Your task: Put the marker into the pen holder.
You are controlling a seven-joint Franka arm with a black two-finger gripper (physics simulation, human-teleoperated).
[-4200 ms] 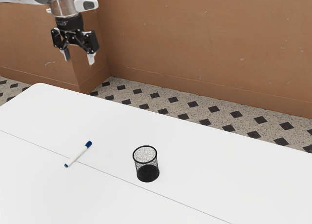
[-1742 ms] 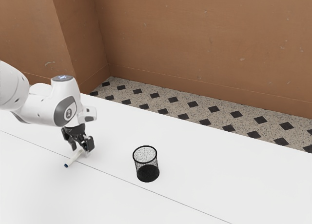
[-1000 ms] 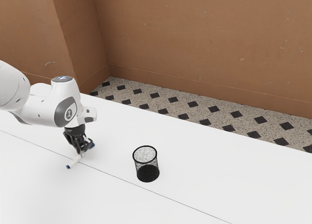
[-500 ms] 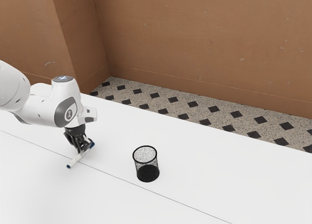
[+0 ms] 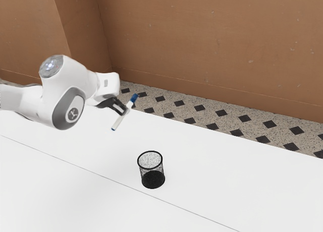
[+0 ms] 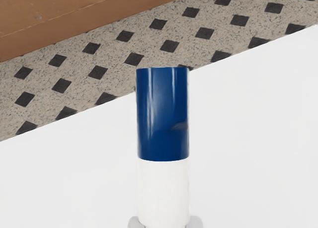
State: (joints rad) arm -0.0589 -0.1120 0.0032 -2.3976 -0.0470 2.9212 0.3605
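My gripper [image 5: 126, 110] is raised above the table, tilted toward the exterior view's right, and shut on the white marker. The marker [image 5: 118, 123] hangs slanted in the air, its blue cap up and its small blue end down. From my hand, the marker [image 6: 163, 190] shows its white body and large blue cap, with a grey fingertip at each side of the body. The black mesh pen holder [image 5: 153, 180] stands upright on the table, lower than the marker and farther to the exterior view's right.
The white table [image 5: 227, 176] has a thin seam running across it. Beyond its far edge lie a speckled floor [image 6: 149, 44] with dark diamonds and a brown wall [image 5: 212, 40].
My gripper has closed on the marker, lifted it off the table and carried it toward the exterior view's right, with the hand now tilted. The pen holder has stayed where it was.
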